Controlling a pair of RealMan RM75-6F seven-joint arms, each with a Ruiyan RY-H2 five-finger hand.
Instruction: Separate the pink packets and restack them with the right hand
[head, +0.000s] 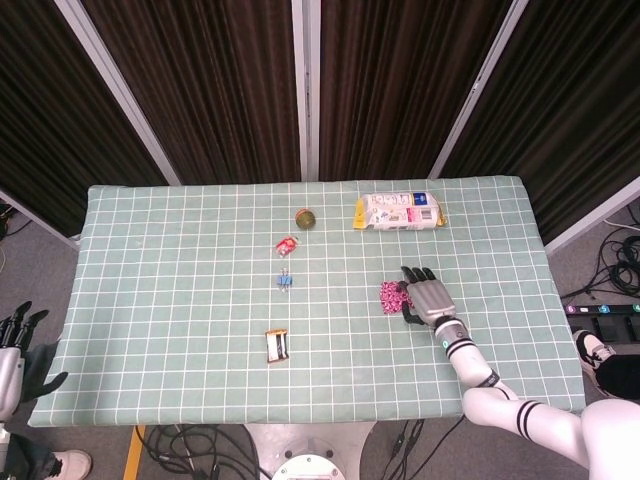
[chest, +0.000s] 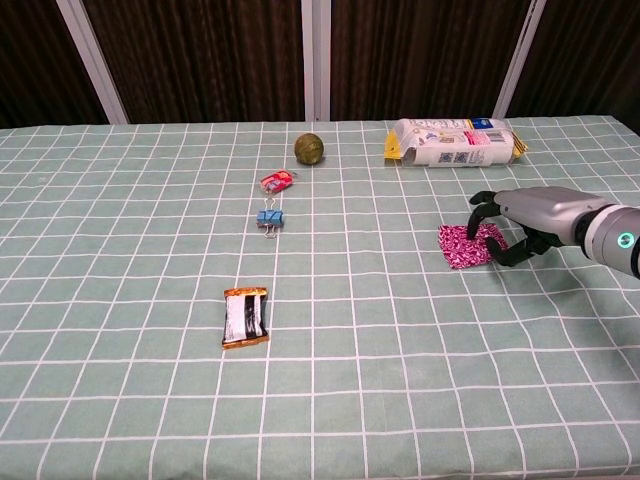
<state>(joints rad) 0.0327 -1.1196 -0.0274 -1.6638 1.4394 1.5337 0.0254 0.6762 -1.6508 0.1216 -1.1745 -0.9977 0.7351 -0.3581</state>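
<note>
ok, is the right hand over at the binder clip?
No, the right hand is at the pink packets, with the blue binder clip far to its left.

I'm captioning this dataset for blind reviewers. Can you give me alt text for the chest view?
The right hand reaches in from the right, fingertips on the right edge of the pink packets lying on a green checked tablecloth. Further left lie a snack wrapper, a blue binder clip, a red candy and a green ball; a white bag lies behind.

No lettering can be read anywhere in either view. The white bag (chest: 455, 142) at the upper right of the chest view carries blue and pink printed panels, and the small brown wrapper (chest: 244, 317) at lower left has a white patch, all too small to make out.
</note>
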